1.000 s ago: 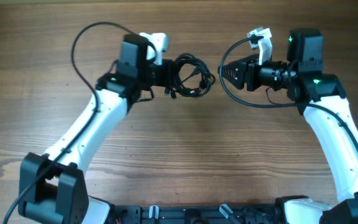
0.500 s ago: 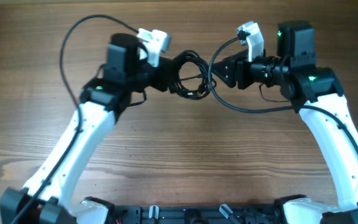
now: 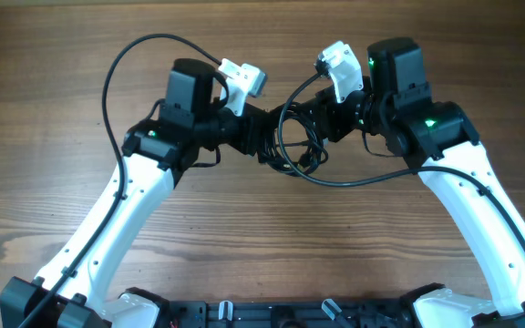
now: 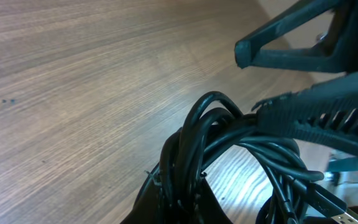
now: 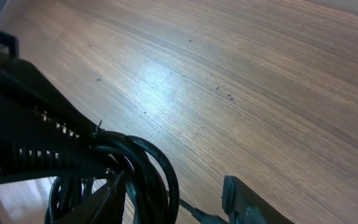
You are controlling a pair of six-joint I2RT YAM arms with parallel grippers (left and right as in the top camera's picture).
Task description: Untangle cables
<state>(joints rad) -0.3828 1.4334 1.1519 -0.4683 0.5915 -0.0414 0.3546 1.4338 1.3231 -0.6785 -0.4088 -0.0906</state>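
The cables [image 3: 292,146] are a bundle of thin black loops hanging above the table's middle. My left gripper [image 3: 264,138] is shut on the bundle's left side. In the left wrist view, the cables [image 4: 229,140] rise out of the left gripper [image 4: 182,202], whose jaws are pinched shut on them. My right gripper [image 3: 310,124] reaches in from the right and stands open around the bundle's right edge. In the right wrist view, loops of the cables [image 5: 157,168] lie between the fingers of the right gripper [image 5: 173,196], against the left finger, and the right finger [image 5: 238,199] stands apart from them.
The wooden table [image 3: 80,182] lies under both arms. Thicker black arm cables [image 3: 117,64] [image 3: 354,179] arc over the left arm and below the right arm. The right gripper's fingers [image 4: 284,46] fill the upper right of the left wrist view.
The right gripper has moved left until its fingers straddle the bundle's edge. The left gripper has carried the bundle slightly right and toward the front. The right jaws have narrowed a little.
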